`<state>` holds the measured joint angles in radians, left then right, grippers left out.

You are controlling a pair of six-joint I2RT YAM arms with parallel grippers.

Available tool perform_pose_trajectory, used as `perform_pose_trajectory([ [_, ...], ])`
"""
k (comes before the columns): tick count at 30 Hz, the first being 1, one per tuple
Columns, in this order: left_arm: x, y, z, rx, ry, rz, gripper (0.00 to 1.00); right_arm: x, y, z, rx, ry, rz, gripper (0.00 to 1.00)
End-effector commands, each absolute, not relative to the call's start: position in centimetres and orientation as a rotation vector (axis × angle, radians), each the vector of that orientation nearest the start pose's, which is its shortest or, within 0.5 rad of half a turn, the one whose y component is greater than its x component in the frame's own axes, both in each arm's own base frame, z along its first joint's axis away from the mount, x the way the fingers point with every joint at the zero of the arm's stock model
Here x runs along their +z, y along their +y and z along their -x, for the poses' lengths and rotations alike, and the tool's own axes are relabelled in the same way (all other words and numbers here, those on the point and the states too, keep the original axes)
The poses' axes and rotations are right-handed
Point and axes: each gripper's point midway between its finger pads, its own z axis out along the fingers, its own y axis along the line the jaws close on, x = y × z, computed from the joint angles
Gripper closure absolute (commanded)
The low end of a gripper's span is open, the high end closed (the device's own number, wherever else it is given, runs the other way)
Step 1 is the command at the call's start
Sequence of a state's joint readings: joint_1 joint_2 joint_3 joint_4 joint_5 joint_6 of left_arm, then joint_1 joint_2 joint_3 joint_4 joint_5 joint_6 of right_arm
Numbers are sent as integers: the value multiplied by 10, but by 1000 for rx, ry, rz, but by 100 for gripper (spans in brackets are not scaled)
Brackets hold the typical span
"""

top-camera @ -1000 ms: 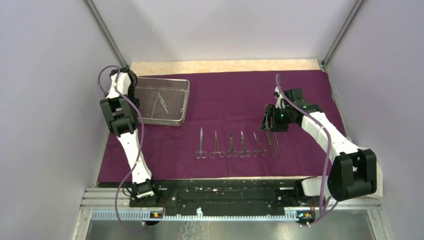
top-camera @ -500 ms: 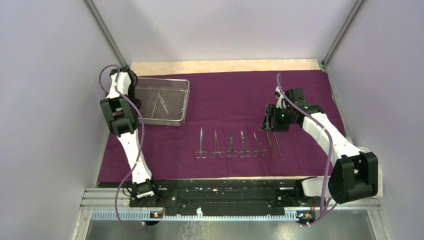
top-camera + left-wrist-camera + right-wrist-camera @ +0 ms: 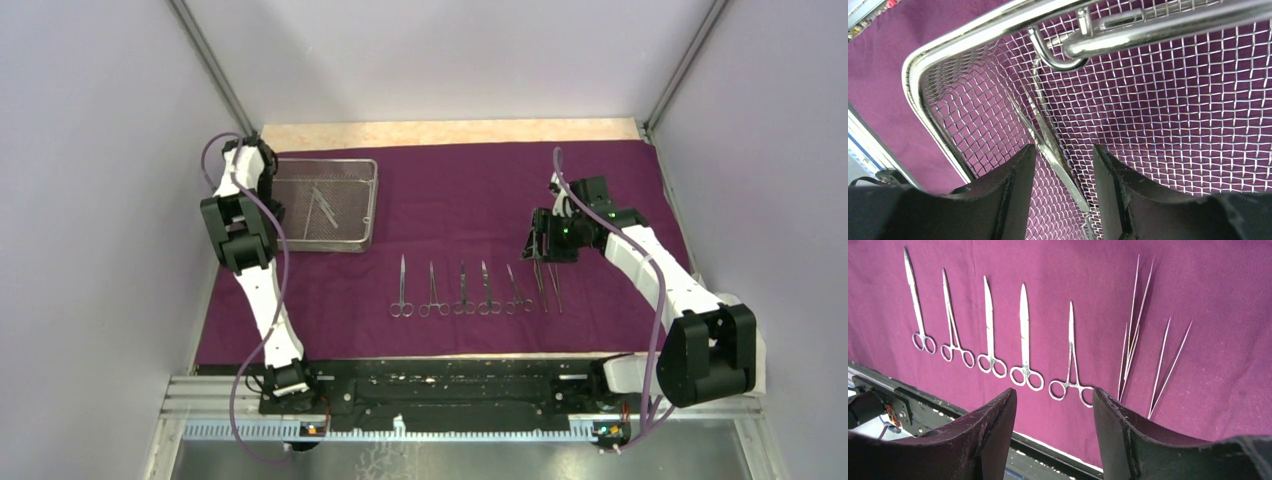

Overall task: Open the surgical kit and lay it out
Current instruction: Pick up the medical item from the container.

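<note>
Left gripper (image 3: 1063, 152) is barely creeping over the wire-mesh tray (image 3: 1168, 22). We are holding it released, straddling the tweezers (image 3: 1048, 140) lying lengthwise between its fingers. Right gripper (image 3: 1054, 397) is hanging released above the laid-out forceps (image 3: 1071, 355).

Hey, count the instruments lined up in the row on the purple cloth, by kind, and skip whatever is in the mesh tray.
Ring-handled instruments: 5
Tweezers: 3
Total: 8
</note>
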<state>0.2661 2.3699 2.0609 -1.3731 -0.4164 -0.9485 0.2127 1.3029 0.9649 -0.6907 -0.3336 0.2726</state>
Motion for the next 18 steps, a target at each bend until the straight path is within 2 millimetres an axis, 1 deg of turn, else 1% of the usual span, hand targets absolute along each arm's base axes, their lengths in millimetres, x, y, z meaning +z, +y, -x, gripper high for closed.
perform_pose_trajectory([
  [1, 29, 142, -380, 614, 2515, 1771, 42, 149, 127, -285, 599, 2526, 57, 43],
  [4, 19, 142, -386, 561, 2516, 1772, 42, 149, 126, -284, 592, 2527, 50, 43],
  [7, 4, 140, -392, 488, 2498, 1770, 43, 151, 124, -284, 580, 2528, 42, 43],
  [8, 1, 139, -393, 465, 2489, 1785, 44, 152, 124, -285, 576, 2528, 41, 43],
  [10, -3, 138, -406, 390, 2478, 1762, 49, 153, 123, -284, 568, 2535, 36, 43],
  [13, 5, 140, -426, 307, 2445, 1722, 53, 154, 124, -285, 573, 2533, 29, 43],
  [15, 13, 135, -443, 196, 2425, 1688, 54, 155, 124, -286, 578, 2527, 21, 43],
  [16, 20, 133, -453, 133, 2415, 1660, 54, 154, 125, -287, 580, 2524, 17, 43],
  [18, 39, 127, -475, 15, 2383, 1591, 53, 154, 126, -288, 594, 2521, 12, 43],
])
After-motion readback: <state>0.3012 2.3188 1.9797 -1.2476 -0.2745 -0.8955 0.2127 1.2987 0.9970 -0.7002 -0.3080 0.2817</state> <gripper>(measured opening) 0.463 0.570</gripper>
